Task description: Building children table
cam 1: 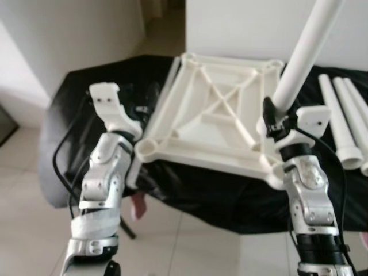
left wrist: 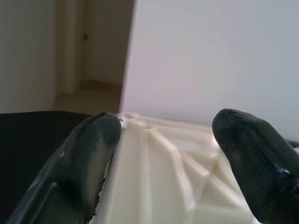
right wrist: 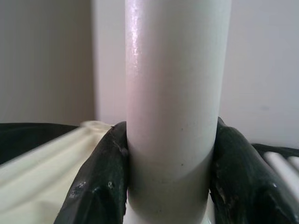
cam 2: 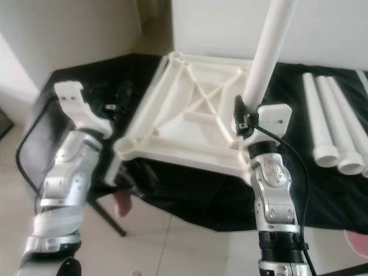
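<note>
The right gripper (right wrist: 170, 186) has its jaws clamped on an upright table leg (cam 1: 303, 53) at the upturned tabletop (cam 1: 213, 109). The left gripper (left wrist: 163, 158) holds its jaws apart beside the tabletop's edge. Spare legs (cam 1: 345, 123) lie on the black-covered counter (cam 1: 75, 115) nearby.

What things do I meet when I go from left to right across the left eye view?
left gripper → upturned tabletop → right gripper clamped on an upright table leg → three loose table legs lying on the black cloth.
</note>
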You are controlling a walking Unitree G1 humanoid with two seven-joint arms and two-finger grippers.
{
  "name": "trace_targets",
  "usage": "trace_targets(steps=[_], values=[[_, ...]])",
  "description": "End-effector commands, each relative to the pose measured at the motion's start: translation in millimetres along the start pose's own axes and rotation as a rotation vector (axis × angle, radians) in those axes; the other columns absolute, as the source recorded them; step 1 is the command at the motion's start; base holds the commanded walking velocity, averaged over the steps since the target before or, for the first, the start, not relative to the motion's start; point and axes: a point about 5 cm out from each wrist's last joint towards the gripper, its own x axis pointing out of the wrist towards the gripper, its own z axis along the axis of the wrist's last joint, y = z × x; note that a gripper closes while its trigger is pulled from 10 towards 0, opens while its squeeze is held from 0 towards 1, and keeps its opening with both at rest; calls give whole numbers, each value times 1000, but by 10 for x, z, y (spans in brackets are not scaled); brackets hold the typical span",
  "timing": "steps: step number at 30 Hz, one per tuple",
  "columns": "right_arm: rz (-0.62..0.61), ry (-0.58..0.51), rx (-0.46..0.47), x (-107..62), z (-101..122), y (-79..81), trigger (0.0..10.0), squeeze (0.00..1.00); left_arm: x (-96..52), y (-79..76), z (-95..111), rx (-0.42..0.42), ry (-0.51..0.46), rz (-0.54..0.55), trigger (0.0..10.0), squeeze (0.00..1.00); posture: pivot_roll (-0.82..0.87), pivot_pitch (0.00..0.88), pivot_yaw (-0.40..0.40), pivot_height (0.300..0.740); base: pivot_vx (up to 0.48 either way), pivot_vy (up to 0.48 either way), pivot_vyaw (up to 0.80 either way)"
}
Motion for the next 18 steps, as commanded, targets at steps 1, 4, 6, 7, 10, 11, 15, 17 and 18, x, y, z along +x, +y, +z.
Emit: trace_targets(steps=[1,4,6,7,10,11,15,17,18], values=[[2,-30,9,17,36,0,10000,0,-23,-42,15,-1,-16,-83,10000,0,-24,25,14,740,0,0,0],[5,-31,11,20,32,9,10000,0,-33,-36,22,-15,-21,-81,10000,0,-23,25,14,740,0,0,0],[8,-31,14,16,29,19,10000,0,-47,-32,26,-14,-23,-80,10000,0,-21,22,12,740,0,0,0],[9,-31,16,15,28,22,10000,0,-53,-33,27,-12,-24,-81,10000,0,-20,21,12,740,0,0,0],[10,-28,15,14,20,25,10000,0,-64,-35,22,-6,-22,-86,10000,0,-19,21,11,740,0,0,0],[10,-27,15,13,17,25,10000,0,-68,-39,19,-8,-20,-91,10000,0,-18,20,12,740,0,0,0],[7,-14,14,-3,-14,17,10000,0,-81,-84,-37,-5,17,-144,10000,0,-17,16,14,740,0,0,0],[6,-8,12,-10,-25,17,10000,0,-88,-104,-58,0,33,-166,10000,0,-17,16,14,740,0,0,0],[5,4,9,-26,-48,19,10000,0,-109,-158,-105,9,65,-217,10000,0,-16,16,15,740,0,0,0]])
